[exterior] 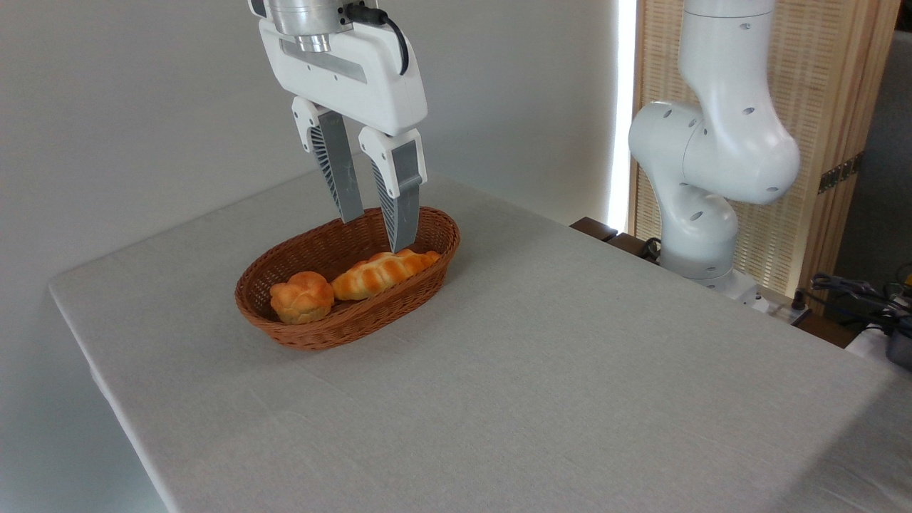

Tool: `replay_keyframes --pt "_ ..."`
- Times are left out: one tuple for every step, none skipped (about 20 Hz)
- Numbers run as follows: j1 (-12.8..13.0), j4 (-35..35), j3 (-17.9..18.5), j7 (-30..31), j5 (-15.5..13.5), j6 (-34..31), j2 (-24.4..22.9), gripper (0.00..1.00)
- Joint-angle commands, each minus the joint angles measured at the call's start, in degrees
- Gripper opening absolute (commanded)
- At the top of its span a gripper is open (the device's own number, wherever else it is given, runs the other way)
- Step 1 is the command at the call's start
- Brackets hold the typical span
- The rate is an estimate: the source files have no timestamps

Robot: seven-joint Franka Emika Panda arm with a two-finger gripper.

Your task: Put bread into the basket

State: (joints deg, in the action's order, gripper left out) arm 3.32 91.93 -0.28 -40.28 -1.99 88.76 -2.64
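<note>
Two baked items are lying in the basket (436, 251) | bread (385, 273) is resting inside beside bun (302, 296) | gripper (375, 231) is hovering above, fingers parted, empty | placing looks done, only retreat remaining

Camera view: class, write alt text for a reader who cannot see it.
A long braided bread lies inside an oval wicker basket beside a small round bun. A white robot gripper hangs just above the loaf, jaws open and empty. The basket sits on a grey-clothed table.

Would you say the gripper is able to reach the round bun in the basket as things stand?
Probably yes: the open gripper hangs above the basket, and the bun lies uncovered beside the long loaf.
</note>
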Motion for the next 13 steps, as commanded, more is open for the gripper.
replay_keyframes --pt "0.02 -1.67 0.11 -0.41 -0.73 0.89 1.06 1.0" --pt "0.02 -1.67 0.11 -0.59 -0.73 0.98 1.06 1.0" --pt "0.02 -1.67 0.11 -1.2 -0.65 0.98 1.06 1.0" --pt "0.02 -1.67 0.11 -2.07 -0.65 0.98 1.06 1.0" --pt "0.02 -1.67 0.11 -2.52 -0.65 0.98 1.06 1.0" --pt "0.02 -1.67 0.11 -2.43 -0.65 0.98 1.06 1.0" --pt "0.02 -1.67 0.11 -2.43 -0.65 0.98 1.06 1.0" --pt "0.02 -1.67 0.11 -2.43 -0.73 0.98 1.06 1.0" --pt "0.02 -1.67 0.11 -2.43 -0.73 0.98 0.97 1.0" --pt "0.02 -1.67 0.11 -2.52 -0.73 1.07 1.05 1.0" --pt "0.02 -1.67 0.11 -2.52 -0.73 1.07 1.06 1.0" --pt "0.02 -1.67 0.2 -2.52 -0.73 1.07 1.06 1.0" --pt "0.02 -1.67 0.2 -2.52 -0.73 1.07 0.97 1.0"
